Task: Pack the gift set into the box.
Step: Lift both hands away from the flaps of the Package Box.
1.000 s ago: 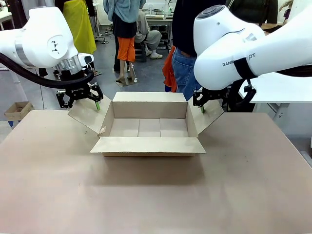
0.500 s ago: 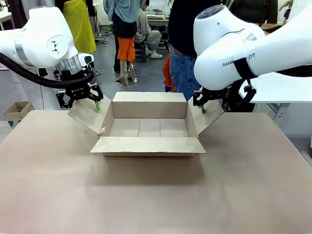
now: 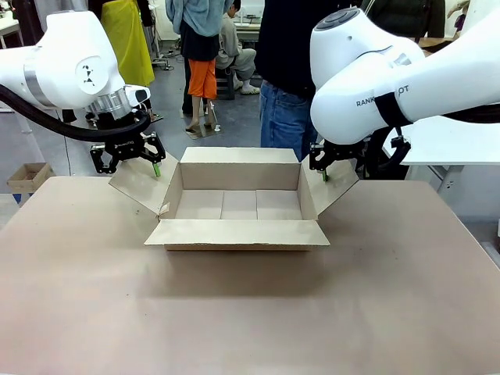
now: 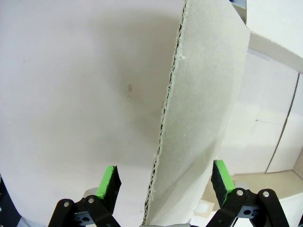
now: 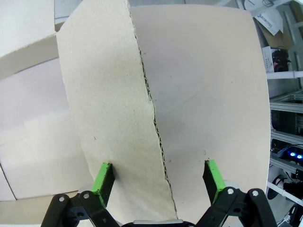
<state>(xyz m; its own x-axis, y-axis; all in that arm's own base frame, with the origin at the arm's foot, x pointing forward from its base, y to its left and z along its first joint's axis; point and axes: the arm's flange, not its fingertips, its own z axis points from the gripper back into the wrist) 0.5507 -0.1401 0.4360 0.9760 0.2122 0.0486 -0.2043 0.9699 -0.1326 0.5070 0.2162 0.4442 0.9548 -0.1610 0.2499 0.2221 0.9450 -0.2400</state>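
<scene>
Front view: the box [image 3: 238, 233] sits mid-frame on the surface [image 3: 250, 312], flaps splayed, the left tool [image 3: 129, 166] at its left flap [image 3: 141, 183] in the upper left, the right tool [image 3: 320, 169] at its right flap [image 3: 337, 187]. Left wrist view: the left flap [image 4: 203, 94] rises edge-on between green pads [image 4: 110, 177] that stand spread and released, so it could spring inward over the opening. Right wrist view: the right flap [image 5: 104, 94] stands likewise between spread, unclenched green pads [image 5: 213, 175]; clamping unevenly might crease the cardboard or drag the box
</scene>
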